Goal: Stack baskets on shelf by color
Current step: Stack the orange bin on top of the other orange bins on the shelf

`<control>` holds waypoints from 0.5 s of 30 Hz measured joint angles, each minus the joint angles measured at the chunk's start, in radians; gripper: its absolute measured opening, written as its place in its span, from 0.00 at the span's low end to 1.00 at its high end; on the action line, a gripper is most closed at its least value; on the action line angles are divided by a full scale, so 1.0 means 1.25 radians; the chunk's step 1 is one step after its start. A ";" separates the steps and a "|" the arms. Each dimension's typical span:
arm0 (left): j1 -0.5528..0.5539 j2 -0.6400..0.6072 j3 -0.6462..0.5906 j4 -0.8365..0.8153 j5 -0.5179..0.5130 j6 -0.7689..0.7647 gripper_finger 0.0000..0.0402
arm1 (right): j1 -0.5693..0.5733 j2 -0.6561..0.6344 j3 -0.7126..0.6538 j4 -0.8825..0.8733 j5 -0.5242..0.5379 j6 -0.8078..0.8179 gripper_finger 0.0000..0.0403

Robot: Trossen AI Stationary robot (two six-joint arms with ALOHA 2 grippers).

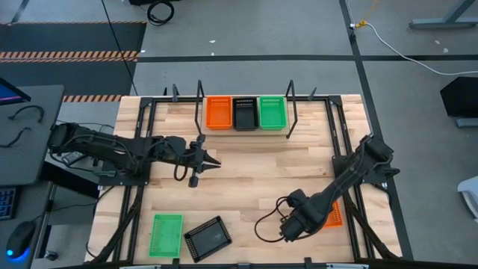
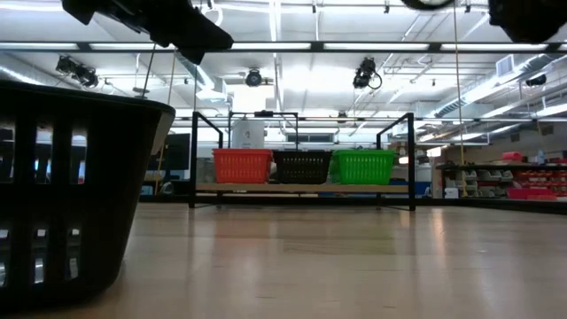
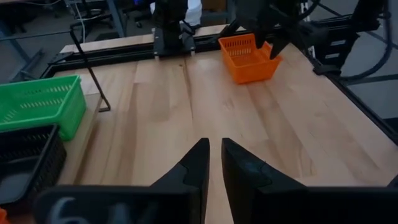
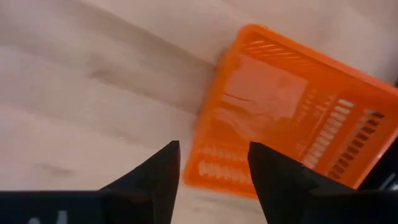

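Observation:
The shelf stands at the table's far edge and holds an orange basket, a black one and a green one side by side. Another orange basket lies near the right edge, partly under my right arm. My right gripper is open above it, its fingers on either side of one short wall. A green basket and a black basket rest on the near edge. My left gripper hovers over the table's middle left, shut to a slit and holding nothing. My right gripper comes at the orange basket's short wall from above, pointing down, with one finger inside and one outside. Whether the fingers touch the wall I cannot tell. The basket sits flat on the table.
Black frame rails run along the table's left and right sides. The shelf's upright rods stand at its ends. Bare wood lies between the shelf and the near baskets. The near black basket fills the low view's left.

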 joint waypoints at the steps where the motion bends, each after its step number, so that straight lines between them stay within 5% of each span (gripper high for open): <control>1: 0.000 0.000 0.000 -0.002 0.000 -0.006 0.13 | 0.000 0.000 -0.012 0.006 0.000 0.001 0.49; 15: -0.004 0.000 -0.001 -0.041 0.033 -0.140 0.10 | -0.022 0.000 -0.165 0.150 -0.032 -0.133 0.41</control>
